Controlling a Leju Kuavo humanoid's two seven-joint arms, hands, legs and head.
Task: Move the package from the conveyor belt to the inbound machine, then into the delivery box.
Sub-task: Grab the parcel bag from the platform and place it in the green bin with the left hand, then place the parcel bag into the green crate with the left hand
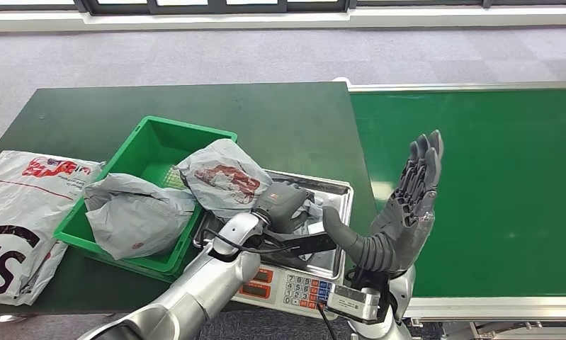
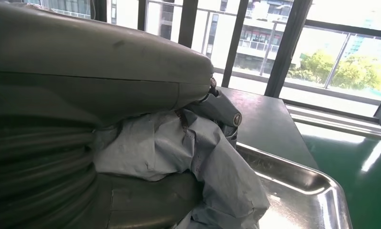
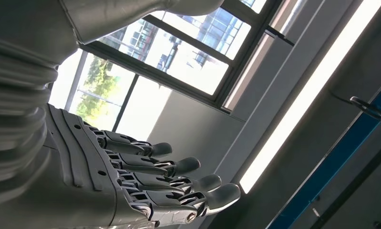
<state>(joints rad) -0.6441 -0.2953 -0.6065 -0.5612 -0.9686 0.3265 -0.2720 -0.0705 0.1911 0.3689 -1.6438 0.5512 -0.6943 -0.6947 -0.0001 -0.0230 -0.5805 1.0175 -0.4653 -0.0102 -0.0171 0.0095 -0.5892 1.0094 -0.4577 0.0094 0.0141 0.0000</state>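
The left hand (image 1: pixel 283 205) grips the grey package (image 1: pixel 223 177), a soft, crumpling poly bag (probably light and slippery), above the scale tray (image 1: pixel 336 190) beside the green box (image 1: pixel 149 134). Gathered folds offer the surest hold. The right hand (image 1: pixel 407 205) stands open, fingers raised.
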